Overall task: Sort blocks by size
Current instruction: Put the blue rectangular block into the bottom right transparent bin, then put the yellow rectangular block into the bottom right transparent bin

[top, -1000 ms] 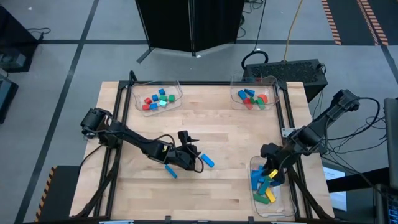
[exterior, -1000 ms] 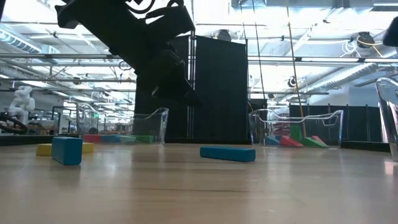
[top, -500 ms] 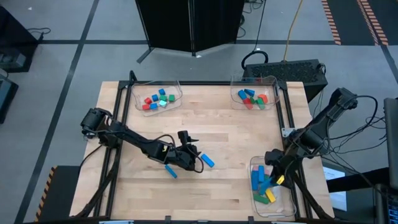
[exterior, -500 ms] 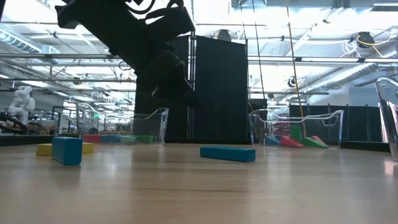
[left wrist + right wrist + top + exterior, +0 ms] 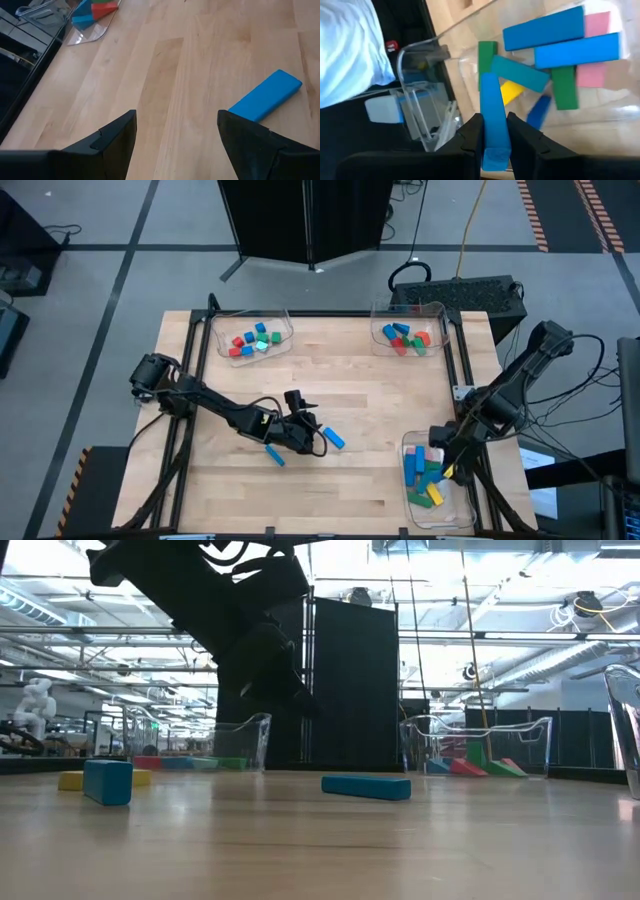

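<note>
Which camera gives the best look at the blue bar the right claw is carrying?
The right wrist view: the blue bar fills the middle, pinched between the right gripper fingers above the tray of long blocks. The high view shows only the right gripper over that tray, the bar too small to make out. The low and left wrist views miss it.

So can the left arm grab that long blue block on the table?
Probably yes. The left gripper is open and empty, the long blue block lies just ahead on bare table, with nothing between them.
</note>
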### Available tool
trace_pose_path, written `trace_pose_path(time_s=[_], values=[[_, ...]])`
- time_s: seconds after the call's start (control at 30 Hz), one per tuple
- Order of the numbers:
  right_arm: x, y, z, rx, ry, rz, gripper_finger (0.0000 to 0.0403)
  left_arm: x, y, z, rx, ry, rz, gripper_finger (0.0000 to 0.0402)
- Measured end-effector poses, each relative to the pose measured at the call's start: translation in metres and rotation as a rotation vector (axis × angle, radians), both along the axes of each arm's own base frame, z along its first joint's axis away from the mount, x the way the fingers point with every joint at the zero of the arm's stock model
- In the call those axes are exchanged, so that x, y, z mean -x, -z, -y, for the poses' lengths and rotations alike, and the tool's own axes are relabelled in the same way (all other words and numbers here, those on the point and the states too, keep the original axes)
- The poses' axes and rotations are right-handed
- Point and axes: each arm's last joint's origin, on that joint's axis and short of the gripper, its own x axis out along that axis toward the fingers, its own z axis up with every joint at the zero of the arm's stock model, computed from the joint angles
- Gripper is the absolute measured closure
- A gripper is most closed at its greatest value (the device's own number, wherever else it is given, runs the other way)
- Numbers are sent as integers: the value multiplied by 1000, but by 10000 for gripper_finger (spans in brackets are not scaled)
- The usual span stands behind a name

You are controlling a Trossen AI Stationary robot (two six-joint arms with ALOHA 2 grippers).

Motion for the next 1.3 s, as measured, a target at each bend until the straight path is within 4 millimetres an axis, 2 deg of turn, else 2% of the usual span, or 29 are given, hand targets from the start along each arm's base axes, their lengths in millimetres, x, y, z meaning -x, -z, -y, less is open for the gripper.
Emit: trace_pose_path(time_s=[0.27,0.43,0.63,0.77,0.93,1.1,1.3], values=[[-12,17,-14,26,11,-115,334,4,4,-1,-8,6,-54,126],[-17,28,-19,79,-5,-151,294,8,7,4,33,59,-113,126],[-17,36,-14,164,19,-224,239,15,9,8,74,23,-152,126],[-19,37,-8,182,36,-239,226,20,3,10,89,17,-195,126],[-25,34,-5,165,14,-168,236,37,-8,12,187,24,-292,126],[-31,23,-4,189,-7,-26,245,63,-17,15,291,-5,-456,126],[-40,-3,-4,262,-7,194,245,85,-18,10,398,-329,-511,126]])
